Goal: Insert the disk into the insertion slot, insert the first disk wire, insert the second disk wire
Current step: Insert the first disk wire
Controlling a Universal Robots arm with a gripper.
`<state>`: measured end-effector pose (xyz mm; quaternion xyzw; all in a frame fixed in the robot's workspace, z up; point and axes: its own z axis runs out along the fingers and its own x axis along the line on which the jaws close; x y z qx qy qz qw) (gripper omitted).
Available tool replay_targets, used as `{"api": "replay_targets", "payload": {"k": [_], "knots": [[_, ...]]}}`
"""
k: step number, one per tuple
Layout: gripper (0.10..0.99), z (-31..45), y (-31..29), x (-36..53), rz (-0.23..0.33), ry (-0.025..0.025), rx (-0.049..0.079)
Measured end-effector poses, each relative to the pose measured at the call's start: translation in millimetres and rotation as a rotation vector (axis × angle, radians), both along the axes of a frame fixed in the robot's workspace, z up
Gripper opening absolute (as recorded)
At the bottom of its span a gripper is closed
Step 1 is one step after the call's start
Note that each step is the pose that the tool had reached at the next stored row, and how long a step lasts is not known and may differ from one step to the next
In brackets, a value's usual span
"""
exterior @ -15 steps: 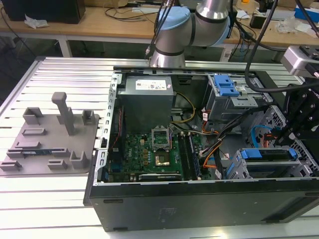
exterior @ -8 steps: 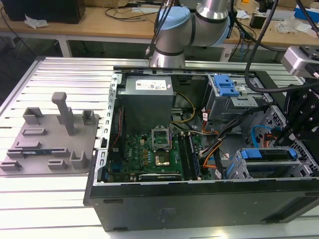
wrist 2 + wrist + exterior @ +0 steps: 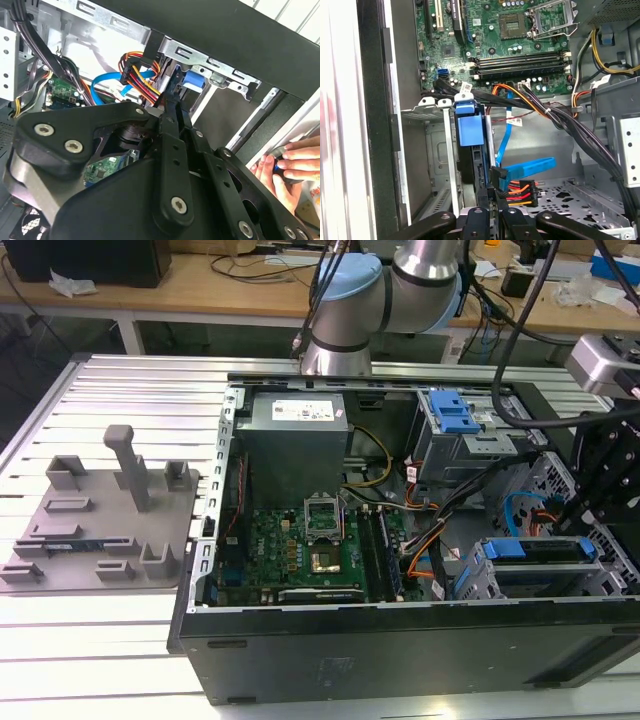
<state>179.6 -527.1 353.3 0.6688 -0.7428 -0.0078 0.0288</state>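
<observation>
The disk (image 3: pixel 535 548) lies inside the insertion slot (image 3: pixel 478 582) at the case's corner on the exterior view's right, with its blue carrier frame (image 3: pixel 469 122) at the slot mouth. My gripper (image 3: pixel 493 194) hangs over the disk's rear end (image 3: pixel 585 525). Its fingers are drawn together on the black plug (image 3: pixel 498 176) of the flat blue disk wire (image 3: pixel 527 168). Right beside that plug sits the plug of the second disk wire, a bundle of red, yellow and orange leads (image 3: pixel 521 192). In the second wrist view my gripper (image 3: pixel 172 101) ends next to those coloured leads (image 3: pixel 140 75).
The open case holds the green motherboard (image 3: pixel 310 540), the grey power supply (image 3: pixel 295 435) and a taller grey cage with a blue latch (image 3: pixel 455 415). Black cable bundles (image 3: pixel 570 125) cross near the slot. A person's hand (image 3: pixel 292 162) rests outside the case wall. A grey fixture plate (image 3: pixel 100 520) lies on the exterior view's left.
</observation>
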Motion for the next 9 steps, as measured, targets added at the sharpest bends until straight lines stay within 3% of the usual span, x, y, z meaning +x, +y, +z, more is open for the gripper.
{"api": "replay_targets", "payload": {"k": [3, 7, 9], "knots": [[0.165, -0.1, -0.1, 0.1, -0.009, -0.0051, 0.0], [0.165, -0.1, -0.1, -3.4, -0.017, -0.0215, 0.0], [0.165, -0.1, -0.1, -7.1, -0.017, -0.0235, 0.0]]}}
